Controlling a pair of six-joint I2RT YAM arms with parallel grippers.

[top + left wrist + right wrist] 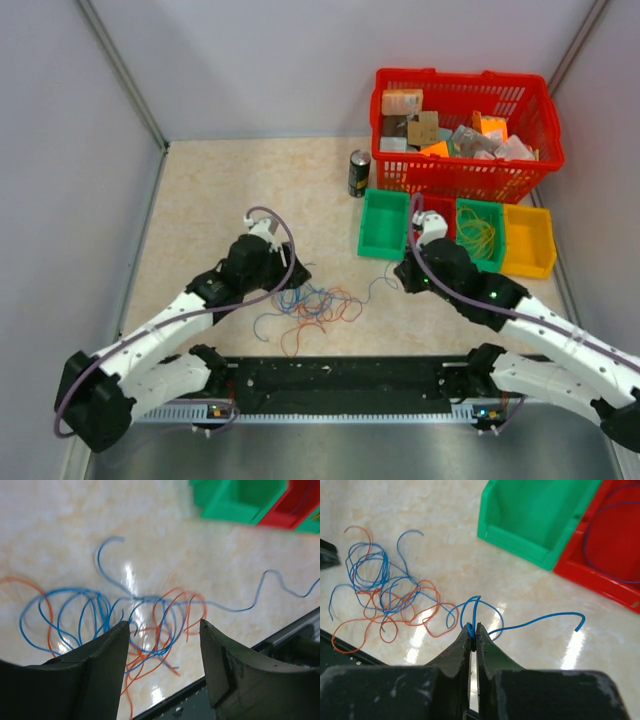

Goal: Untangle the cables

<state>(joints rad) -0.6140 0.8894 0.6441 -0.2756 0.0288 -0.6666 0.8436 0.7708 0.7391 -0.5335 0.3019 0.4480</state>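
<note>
A tangle of thin blue and orange cables (315, 305) lies on the beige table between the arms. It also shows in the left wrist view (125, 625) and the right wrist view (385, 592). My left gripper (165, 630) is open and empty, just above the tangle's left side (292, 272). My right gripper (474, 627) is shut on a blue cable (530, 623) that runs back into the tangle; its free end curls to the right. In the top view the right gripper (403, 272) sits right of the tangle.
A row of small bins stands behind: green (385, 225), red (436, 212), green with yellow wires (481, 232), yellow (528, 240). A red basket (463, 130) of items and a dark can (359, 173) stand farther back. A black rail (340, 385) lines the near edge.
</note>
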